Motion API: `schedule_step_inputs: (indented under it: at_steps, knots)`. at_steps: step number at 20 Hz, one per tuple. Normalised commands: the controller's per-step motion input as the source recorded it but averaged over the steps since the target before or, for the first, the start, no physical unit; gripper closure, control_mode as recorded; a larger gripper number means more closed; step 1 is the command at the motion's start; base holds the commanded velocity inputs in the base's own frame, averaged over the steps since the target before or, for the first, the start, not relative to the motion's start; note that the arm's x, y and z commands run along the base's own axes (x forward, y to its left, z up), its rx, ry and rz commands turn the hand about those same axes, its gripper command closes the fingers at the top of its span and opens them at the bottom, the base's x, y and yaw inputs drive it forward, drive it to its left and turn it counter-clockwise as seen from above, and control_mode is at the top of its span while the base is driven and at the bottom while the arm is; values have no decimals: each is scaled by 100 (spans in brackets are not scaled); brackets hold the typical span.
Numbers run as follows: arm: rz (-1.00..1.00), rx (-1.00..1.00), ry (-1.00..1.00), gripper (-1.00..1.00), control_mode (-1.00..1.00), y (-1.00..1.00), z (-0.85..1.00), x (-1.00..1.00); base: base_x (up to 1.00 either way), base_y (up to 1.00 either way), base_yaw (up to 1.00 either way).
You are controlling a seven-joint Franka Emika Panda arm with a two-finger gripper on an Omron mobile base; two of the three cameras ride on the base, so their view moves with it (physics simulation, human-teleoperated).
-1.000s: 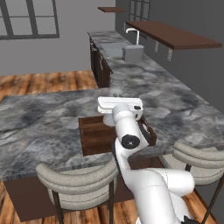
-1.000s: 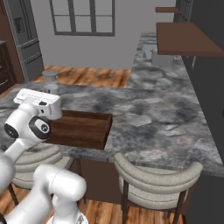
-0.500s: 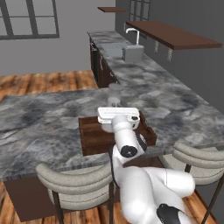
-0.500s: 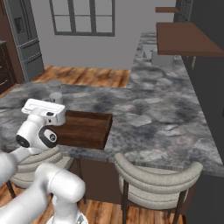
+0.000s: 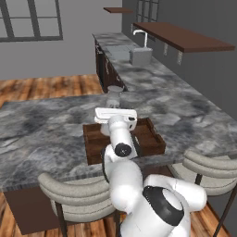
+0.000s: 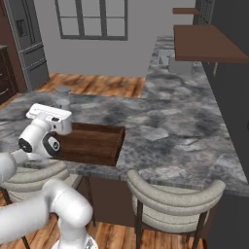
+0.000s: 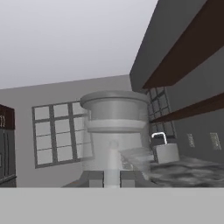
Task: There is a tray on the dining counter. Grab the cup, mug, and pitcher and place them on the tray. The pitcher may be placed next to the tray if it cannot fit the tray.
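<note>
The pale grey pitcher (image 5: 114, 95) is held in my gripper above the dining counter (image 5: 41, 125), just beyond the far edge of the dark wooden tray (image 5: 147, 139). My hand (image 5: 115, 114) hovers level over that far edge and points at the pitcher. In the hand view the pitcher (image 7: 114, 131) looms close ahead. My gripper (image 7: 111, 178) has its fingers apart, either side of part of the pitcher. From the right, the pitcher (image 6: 62, 95) rises behind my hand (image 6: 48, 116), with the tray (image 6: 95, 143) beside it. The cup and the mug are out of view.
Two grey stools (image 5: 76, 194) (image 5: 208, 169) stand at the counter's near edge. A sink with a faucet (image 5: 140, 52) sits on the far worktop under a brown shelf (image 5: 185, 37). A fridge (image 6: 24, 36) is at the far left.
My hand dipped over the tray's far edge and has shifted slightly left, and the pitcher has moved with it. The tray has not moved.
</note>
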Motion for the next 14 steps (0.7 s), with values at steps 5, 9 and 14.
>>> schedule_step_inputs:
  at_steps: [5,9,14]
  knots:
    - [0,0,5,100,-100,4,-34,32,0,0,0]
    - [0,0,6,100,-100,5,-45,40,0,0,0]
    - [0,-2,1,100,-100,18,-26,49,0,0,0]
